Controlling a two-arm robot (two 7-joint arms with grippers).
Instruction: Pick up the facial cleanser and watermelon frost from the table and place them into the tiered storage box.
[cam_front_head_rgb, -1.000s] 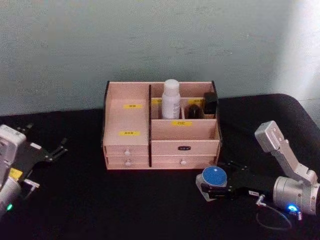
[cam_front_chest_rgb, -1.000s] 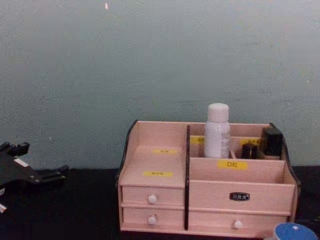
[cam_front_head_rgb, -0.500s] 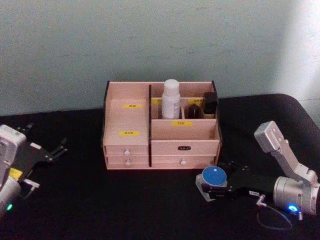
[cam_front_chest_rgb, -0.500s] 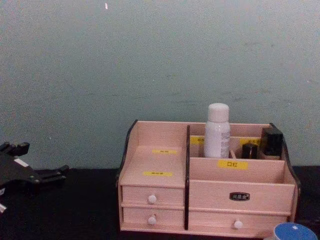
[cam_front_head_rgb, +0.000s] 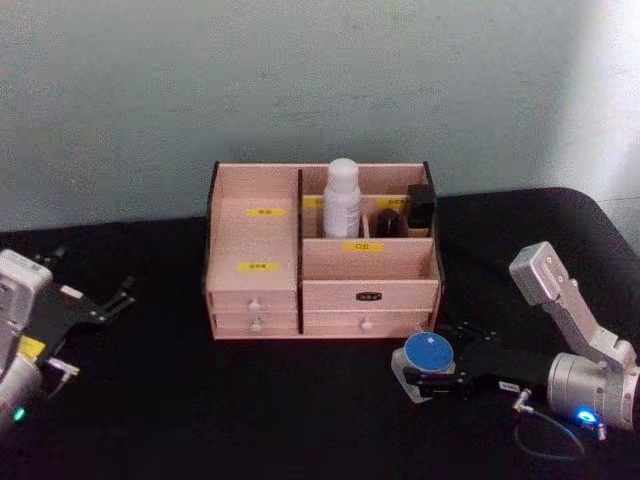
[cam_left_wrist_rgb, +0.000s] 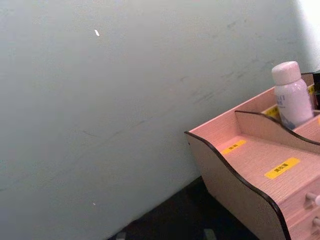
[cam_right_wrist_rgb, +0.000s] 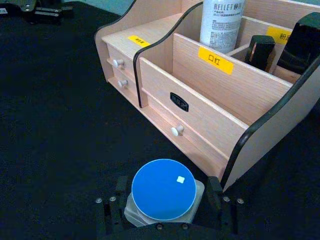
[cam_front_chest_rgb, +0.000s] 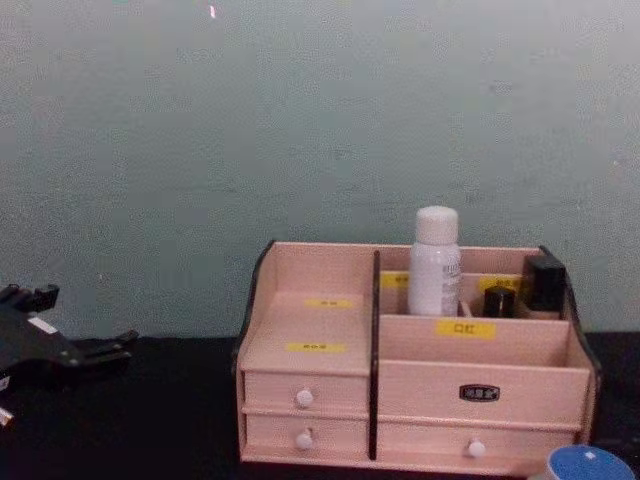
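Note:
A round clear jar with a blue lid (cam_front_head_rgb: 428, 352) (cam_right_wrist_rgb: 164, 189) (cam_front_chest_rgb: 590, 464) stands on the black table by the front right corner of the tiered storage box (cam_front_head_rgb: 250, 235) (cam_right_wrist_rgb: 200, 115) (cam_front_chest_rgb: 310, 320). My right gripper (cam_front_head_rgb: 430, 378) (cam_right_wrist_rgb: 167, 200) is open around the jar, one finger on each side. A white capped bottle (cam_front_head_rgb: 342, 200) (cam_right_wrist_rgb: 222, 22) (cam_front_chest_rgb: 434, 262) stands upright in a rear compartment of the box. I cannot tell which of the two is the facial cleanser and which the watermelon frost. My left gripper (cam_front_head_rgb: 112, 298) (cam_front_chest_rgb: 100, 350) rests open at the far left.
Dark small containers (cam_front_head_rgb: 420, 205) (cam_right_wrist_rgb: 307, 42) sit in the box's rear right compartments. The wide front right compartment (cam_right_wrist_rgb: 260, 95) in front of the yellow label holds nothing. A grey wall (cam_front_chest_rgb: 300, 120) rises close behind the box. Black tabletop (cam_front_head_rgb: 250, 400) stretches between the arms.

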